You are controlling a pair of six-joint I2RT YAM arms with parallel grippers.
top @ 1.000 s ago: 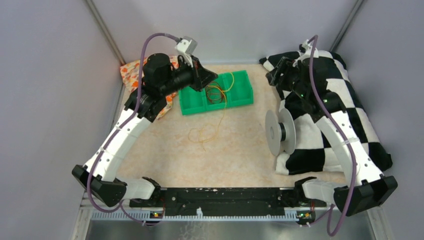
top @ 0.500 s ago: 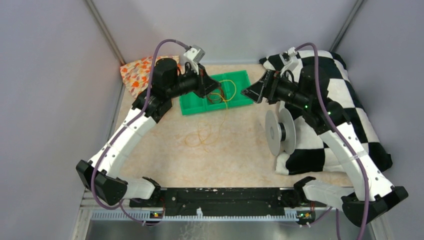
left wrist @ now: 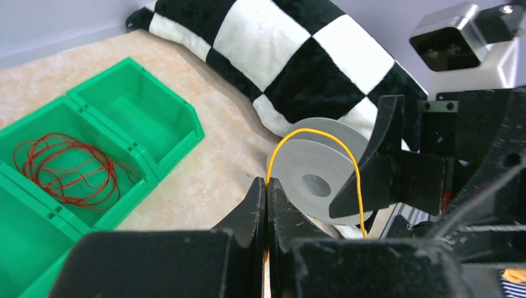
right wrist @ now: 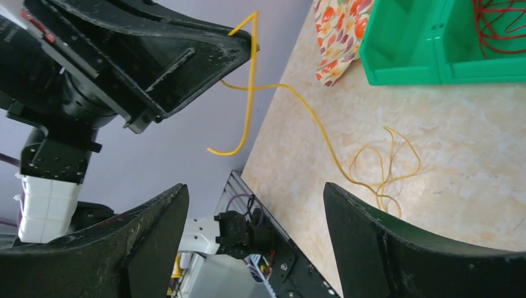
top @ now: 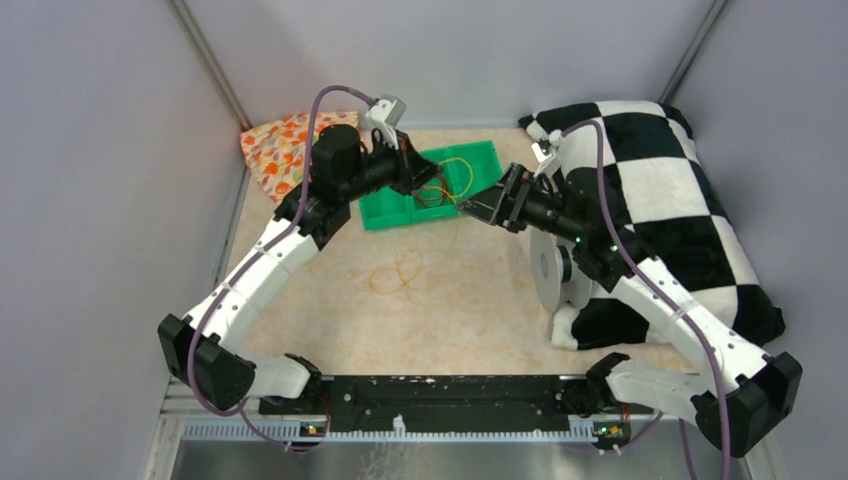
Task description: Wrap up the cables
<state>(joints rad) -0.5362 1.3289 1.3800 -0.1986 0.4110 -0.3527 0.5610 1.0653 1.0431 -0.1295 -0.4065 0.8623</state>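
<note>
While in L gripper's [left wrist: 267,184] pinch, 1 yellow cable [left wrist: 310,130]; 1 spool [left wrist: 296,165], 1 tray [left wrist: 178,119].

Table [top: 470,325] carries green bin [top: 483,160], checkered cushion [top: 690,200], floral cloth [top: 275,150], yellow cables [top: 405,272].

A green plastic three-compartment bin [top: 482,170] sits on the beige speckled desk [top: 450,320], upper centre of the top view. A black-and-white checkered plush cushion [top: 680,200] fills the right side. An orange floral fabric piece [top: 275,150] lies at upper left, near the bin's left end.
</note>
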